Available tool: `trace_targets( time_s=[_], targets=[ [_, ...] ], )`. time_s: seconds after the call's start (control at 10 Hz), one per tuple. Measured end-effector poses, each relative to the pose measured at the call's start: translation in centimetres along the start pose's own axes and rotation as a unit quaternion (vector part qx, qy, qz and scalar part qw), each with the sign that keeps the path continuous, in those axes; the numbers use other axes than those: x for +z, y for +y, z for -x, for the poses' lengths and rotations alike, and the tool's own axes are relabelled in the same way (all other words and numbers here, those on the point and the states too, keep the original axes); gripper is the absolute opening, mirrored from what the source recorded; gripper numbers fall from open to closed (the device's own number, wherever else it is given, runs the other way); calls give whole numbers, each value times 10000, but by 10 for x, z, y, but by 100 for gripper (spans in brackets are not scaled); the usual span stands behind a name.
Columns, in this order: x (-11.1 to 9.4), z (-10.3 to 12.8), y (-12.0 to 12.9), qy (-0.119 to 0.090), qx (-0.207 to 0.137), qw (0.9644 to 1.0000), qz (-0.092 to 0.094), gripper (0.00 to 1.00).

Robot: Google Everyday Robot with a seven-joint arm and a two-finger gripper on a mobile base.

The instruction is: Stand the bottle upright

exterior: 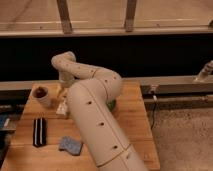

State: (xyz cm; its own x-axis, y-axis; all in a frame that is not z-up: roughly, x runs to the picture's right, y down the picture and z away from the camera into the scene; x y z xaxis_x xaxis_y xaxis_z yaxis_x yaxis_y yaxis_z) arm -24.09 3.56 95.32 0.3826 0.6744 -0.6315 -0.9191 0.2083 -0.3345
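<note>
The cream robot arm's gripper [63, 96] is hanging low over the wooden desk [127, 115], fingers spread wide, gripping nothing. The slim cream-white bottle [62, 107] is lying just below it, beside the short white cup [42, 96]. Risk: an off-centre close could be rolling the bottle away or nudging that cup.

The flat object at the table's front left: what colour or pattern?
Black with pale lengthwise stripes, clearest in the camera view; the hand is farther back, over the bottle.
</note>
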Motion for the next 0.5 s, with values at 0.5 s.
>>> trace_targets(
  time_s=[0.5],
  targets=[
    [15,2,-3,187,54,9998,-63,80]
  ],
)
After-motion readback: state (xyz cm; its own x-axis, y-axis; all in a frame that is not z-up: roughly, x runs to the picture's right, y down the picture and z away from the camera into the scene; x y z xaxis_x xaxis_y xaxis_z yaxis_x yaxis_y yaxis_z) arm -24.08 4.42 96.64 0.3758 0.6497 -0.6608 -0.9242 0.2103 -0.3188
